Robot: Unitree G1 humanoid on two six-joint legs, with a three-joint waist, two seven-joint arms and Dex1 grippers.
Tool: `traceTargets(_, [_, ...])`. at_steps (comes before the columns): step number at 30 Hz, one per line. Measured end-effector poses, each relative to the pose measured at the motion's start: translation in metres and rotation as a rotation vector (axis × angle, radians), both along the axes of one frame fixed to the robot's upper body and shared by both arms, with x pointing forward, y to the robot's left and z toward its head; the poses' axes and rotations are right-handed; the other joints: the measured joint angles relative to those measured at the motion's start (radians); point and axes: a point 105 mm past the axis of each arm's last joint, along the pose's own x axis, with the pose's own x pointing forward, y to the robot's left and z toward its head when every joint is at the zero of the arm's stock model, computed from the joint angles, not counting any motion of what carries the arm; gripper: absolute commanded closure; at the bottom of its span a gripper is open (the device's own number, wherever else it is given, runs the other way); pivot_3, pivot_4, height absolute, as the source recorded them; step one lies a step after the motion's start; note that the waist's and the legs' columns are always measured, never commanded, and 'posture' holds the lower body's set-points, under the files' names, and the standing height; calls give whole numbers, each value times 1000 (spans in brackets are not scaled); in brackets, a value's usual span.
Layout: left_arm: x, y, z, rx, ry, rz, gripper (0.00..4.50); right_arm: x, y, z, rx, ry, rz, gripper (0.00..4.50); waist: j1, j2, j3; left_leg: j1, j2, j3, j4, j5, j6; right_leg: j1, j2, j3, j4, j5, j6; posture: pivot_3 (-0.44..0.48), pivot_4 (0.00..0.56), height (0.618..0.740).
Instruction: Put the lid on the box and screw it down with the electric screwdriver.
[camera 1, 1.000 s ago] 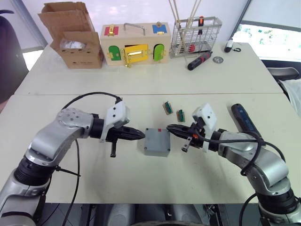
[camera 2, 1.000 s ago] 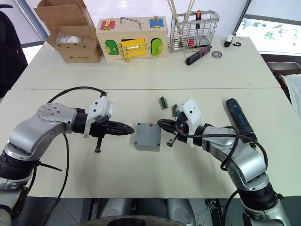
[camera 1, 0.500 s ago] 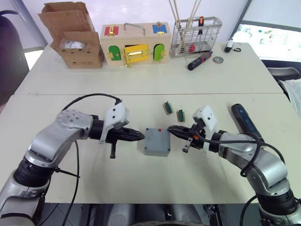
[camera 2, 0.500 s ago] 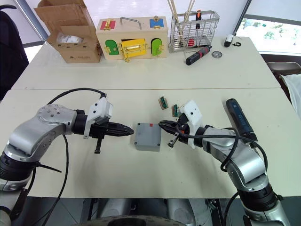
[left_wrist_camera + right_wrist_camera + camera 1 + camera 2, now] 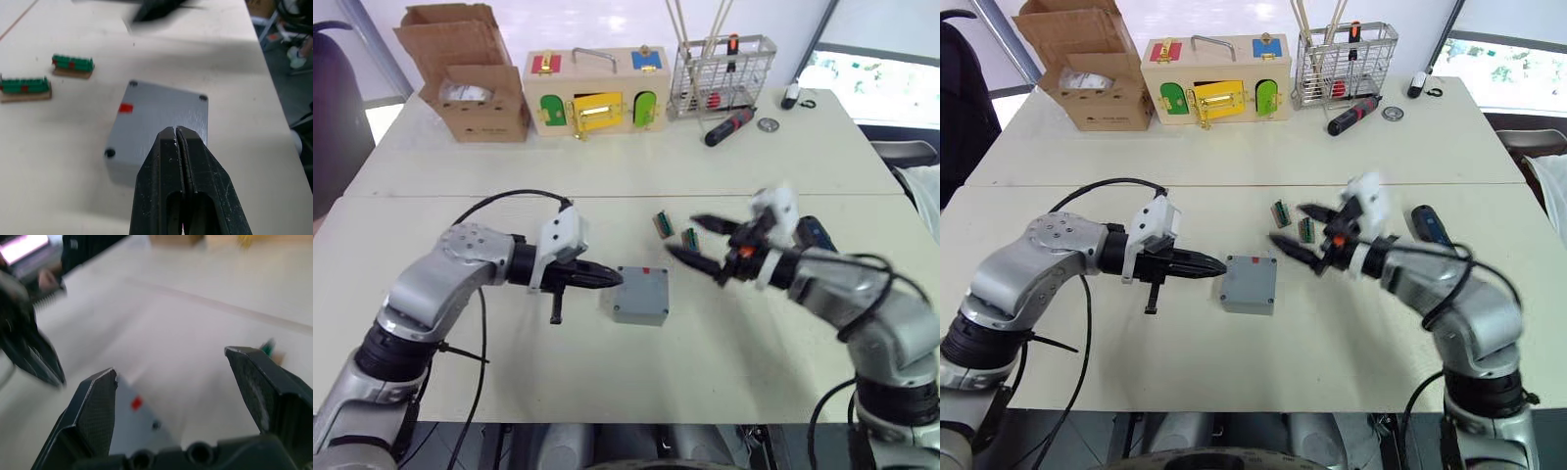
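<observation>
- The lid (image 5: pixel 161 117) already sits flat on the box (image 5: pixel 640 296) at mid-table, its corner holes showing empty, so to my eye no screws are driven yet.
- My left gripper (image 5: pixel 611 278) is at the box's left edge, jaws pressed together, hovering above it.
- My right gripper (image 5: pixel 698 243) was low at the box's right edge a moment ago; it has since lifted away and swung its jaws wide apart, holding nothing.
- That frees it for the electric screwdriver (image 5: pixel 816 236), lying near my right forearm.
- Two green terminal blocks (image 5: pixel 73 64) lie just beyond the box.
</observation>
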Motion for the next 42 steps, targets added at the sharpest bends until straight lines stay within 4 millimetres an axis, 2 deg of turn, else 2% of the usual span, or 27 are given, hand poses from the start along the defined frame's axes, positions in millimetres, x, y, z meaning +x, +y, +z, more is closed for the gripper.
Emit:
traceTargets(2, [-2, -9, 3, -3, -35, -56, 4500, 7, -43, 22, -48, 4, -129, 465, 9, 0, 0, 0, 0, 0, 0, 0, 1, 0, 0, 0, -1, 0, 0, 0, 150, 740])
traceTargets(3, [-2, -12, 2, -1, -43, -77, 4500, 8, -63, 23, -121, 35, -190, 465, 14, 1, 0, 0, 0, 1, -1, -1, 2, 0, 0, 0, -1, 0, 0, 0, 150, 740])
traceTargets(4, [-3, -14, 1, -2, -47, -93, 4500, 9, -79, 22, -174, 71, -241, 465, 15, 1, 0, 0, 0, 2, -1, -1, 2, 0, 0, 1, -2, 0, 0, 0, 150, 740])
traceTargets(6, [-5, -21, -1, 3, -65, -132, 4500, 10, -118, 15, -292, 193, -363, 67, 14, 1, 0, 0, 1, 3, -1, -2, 3, 0, 0, 2, -2, 0, 0, 0, 150, 740])
traceTargets(7, [-7, -25, -1, 0, -81, -155, 4500, 9, -137, 11, -337, 265, -421, 17, 13, 1, 0, 0, 1, 4, 0, -2, 3, 0, 1, 2, -2, 0, 0, 0, 150, 740])
traceTargets(11, [-12, -31, -8, 10, -108, -188, 4500, -6, -173, 1, -472, 485, -471, 17, 7, 2, 0, 1, 2, 7, -1, -3, 5, -1, 2, 4, -1, 0, 0, 0, 150, 740])
traceTargets(14, [-18, -32, -25, 18, -81, -191, 4500, -11, -180, -1, -482, 622, -438, 17, -11, 3, 0, 2, 3, 8, -1, -4, 6, -1, 2, 5, -1, 0, 0, 0, 150, 740])
traceTargets(18, [-26, -37, -37, 13, -65, -173, 4500, -6, -182, -17, -483, 783, -389, 17, -13, 3, 0, 2, 3, 8, -1, -4, 6, -2, 2, 5, -1, 0, 0, 0, 150, 740])
traceTargets(25, [-37, -35, -43, 23, -50, -114, 4500, 6, -187, -56, -574, 980, -345, 17, -1, 3, 0, 0, 2, 7, 0, -3, 6, -3, 0, 5, -1, 0, 0, 0, 150, 740])
traceTargets(33, [-45, -29, -41, 49, -51, -90, 4500, 4, -202, -79, -645, 1067, -348, 17, -2, 4, 0, 0, 2, 7, 0, -3, 6, -3, 0, 5, -1, 0, 0, 0, 150, 740])
traceTargets(42, [-42, -30, -39, 47, -53, -93, 4500, 7, -209, -85, -671, 1054, -388, 2429, -3, 2, -1, 1, 2, 6, 0, -3, 6, -2, 0, 4, -1, 0, 0, 0, 150, 740])
